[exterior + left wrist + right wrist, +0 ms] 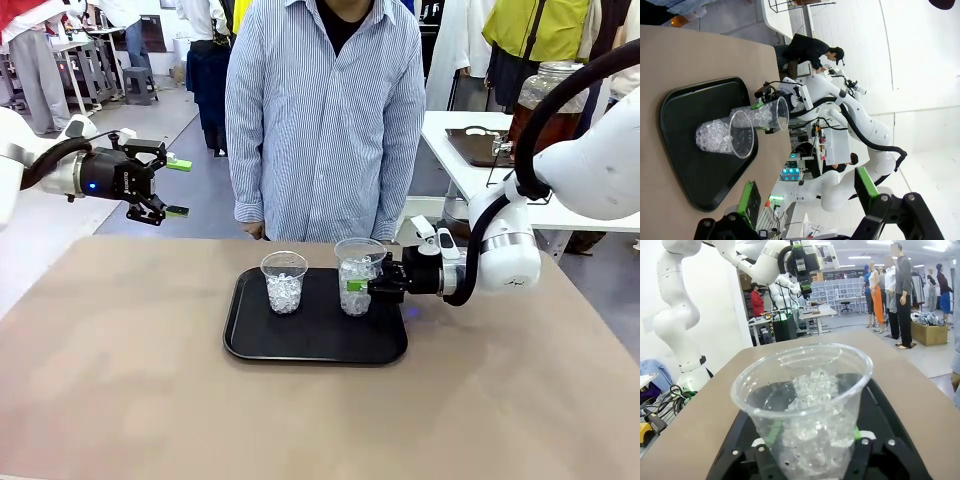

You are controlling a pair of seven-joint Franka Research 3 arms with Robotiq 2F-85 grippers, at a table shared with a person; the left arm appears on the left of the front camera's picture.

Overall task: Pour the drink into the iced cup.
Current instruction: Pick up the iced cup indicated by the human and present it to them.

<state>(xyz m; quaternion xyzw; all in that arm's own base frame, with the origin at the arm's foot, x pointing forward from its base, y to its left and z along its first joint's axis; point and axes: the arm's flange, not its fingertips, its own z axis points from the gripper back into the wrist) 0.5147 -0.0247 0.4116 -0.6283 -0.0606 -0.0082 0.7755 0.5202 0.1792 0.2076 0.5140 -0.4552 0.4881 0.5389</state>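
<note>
Tan bench (120, 380) runs across to a person (325, 120) standing at its far side, and a black tray (250, 340) sits mid-bench. The right hand (360, 288) reaches in level over the tray's right edge. Its fingers pinch the right cup (360, 255) low on the wall, one green pad on each side. That cup stands upright on the tray, long axis vertical, mouth up. It holds ice and looks clear.

The left cup (284, 280) lies straight ahead of those fingertips, just beyond the pinched cup and apart from it. It too is upright, mouth up, and holds ice. Of the two arms the right is by far the nearer to both cups.

The left hand (177, 188) hangs spread wide above the bench's far left edge, fingers pointing toward the person, well apart from the tray.

A jar (548, 95) of brownish liquid, perhaps the drink, stands on a white table behind the right arm, well away from either hand. Any pour probably turns on bringing a rim over a cup's open mouth, and on lifting the pinched cup free without knocking its neighbour.
</note>
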